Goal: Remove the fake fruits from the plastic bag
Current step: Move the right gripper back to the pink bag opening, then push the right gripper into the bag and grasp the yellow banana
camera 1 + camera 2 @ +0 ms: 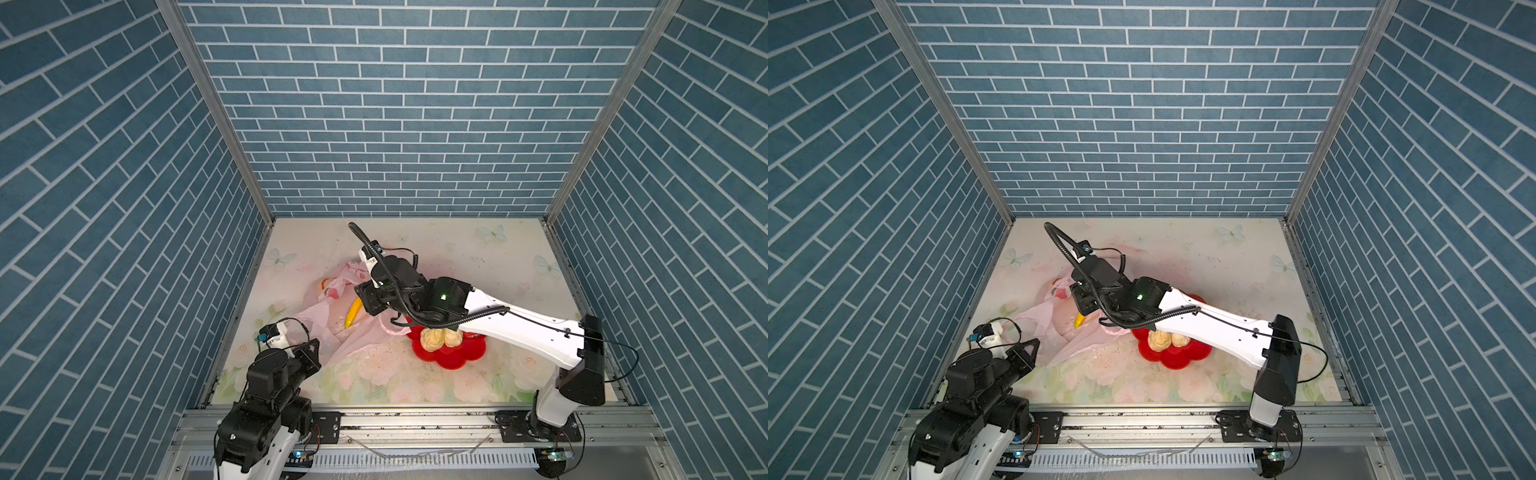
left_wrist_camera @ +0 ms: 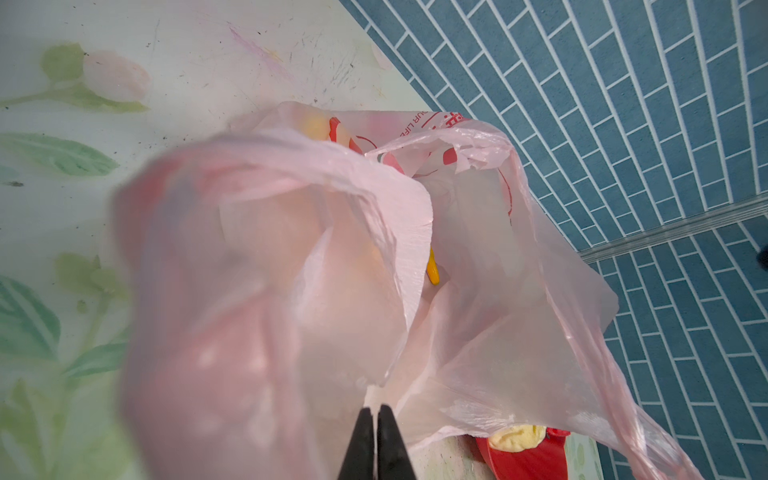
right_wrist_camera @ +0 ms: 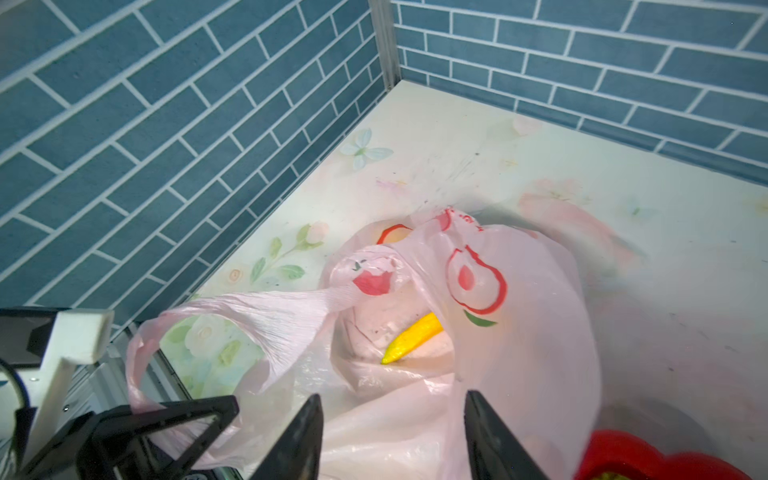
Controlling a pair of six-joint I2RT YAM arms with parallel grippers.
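My right gripper (image 3: pixel 392 395), jaws spread, faces the yellow toy banana (image 3: pixel 413 338), which lies tip-first just ahead inside the thin pink plastic bag (image 3: pixel 519 353). My left gripper (image 2: pixel 376 409) pinches the bag's edge.

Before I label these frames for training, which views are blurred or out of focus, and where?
Left wrist: the plastic bag fold nearest the lens is badly out of focus, though the tiled wall behind is crisp. Right wrist: banana and bag print sharp; the table beyond the bag looks smeared. Both top views: sharp, evenly lit, soft shadows only.
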